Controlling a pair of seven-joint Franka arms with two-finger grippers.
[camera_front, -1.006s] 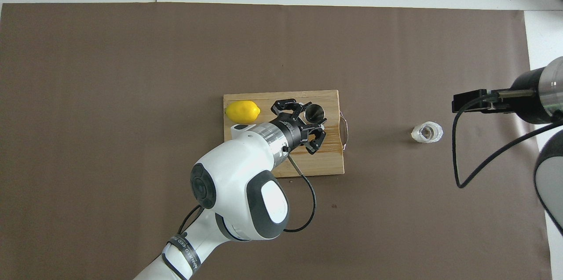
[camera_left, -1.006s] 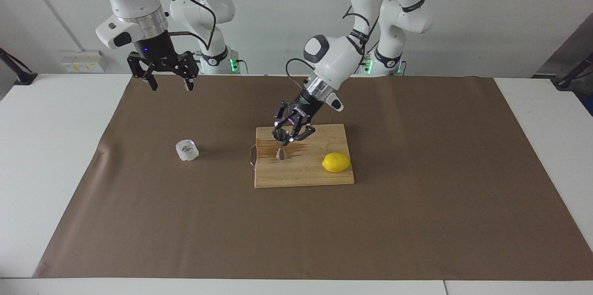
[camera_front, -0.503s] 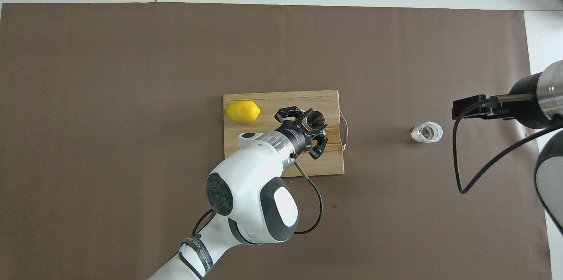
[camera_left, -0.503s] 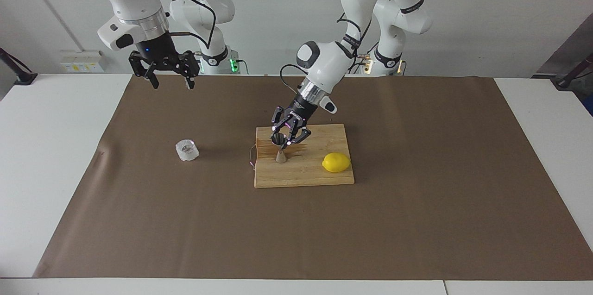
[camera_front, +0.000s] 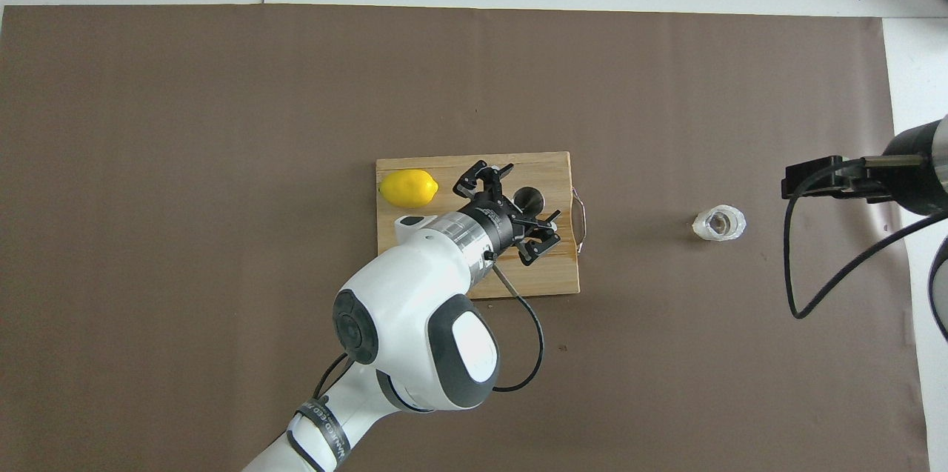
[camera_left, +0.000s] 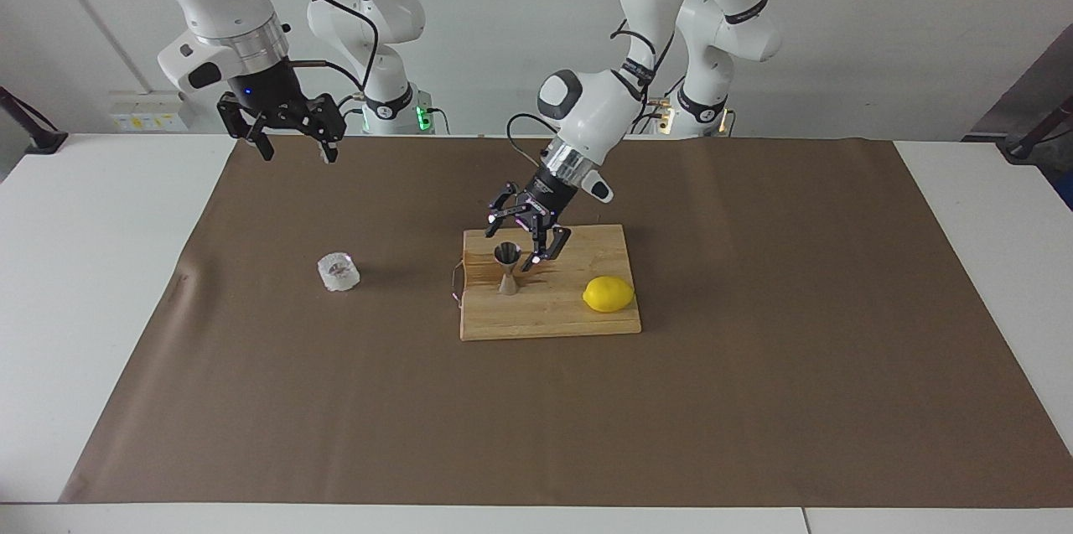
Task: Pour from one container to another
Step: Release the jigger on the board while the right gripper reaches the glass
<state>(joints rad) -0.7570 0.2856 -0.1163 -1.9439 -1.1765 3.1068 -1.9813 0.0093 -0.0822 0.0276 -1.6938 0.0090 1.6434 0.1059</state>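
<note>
The steel jigger (camera_left: 507, 266) stands upright on the wooden cutting board (camera_left: 570, 320), at the board's end toward the right arm; it also shows in the overhead view (camera_front: 529, 199). My left gripper (camera_left: 518, 241) is open, its fingers spread on either side of the jigger's upper cone and holding nothing; in the overhead view (camera_front: 518, 209) it partly covers the jigger. The clear faceted cup (camera_left: 339, 272) stands alone on the brown mat toward the right arm's end (camera_front: 718, 223). My right gripper (camera_left: 289, 144) is open and empty, raised over the mat's end toward the right arm.
A yellow lemon (camera_left: 609, 294) lies on the board's end toward the left arm (camera_front: 408, 188). The board (camera_front: 552, 279) has a wet stain beside the jigger and a metal handle (camera_left: 455, 282). The brown mat (camera_left: 754, 400) covers the table.
My left gripper opened and let go of the jigger, which now stands free on the board. My right gripper drifted a little toward the right arm's end of the table.
</note>
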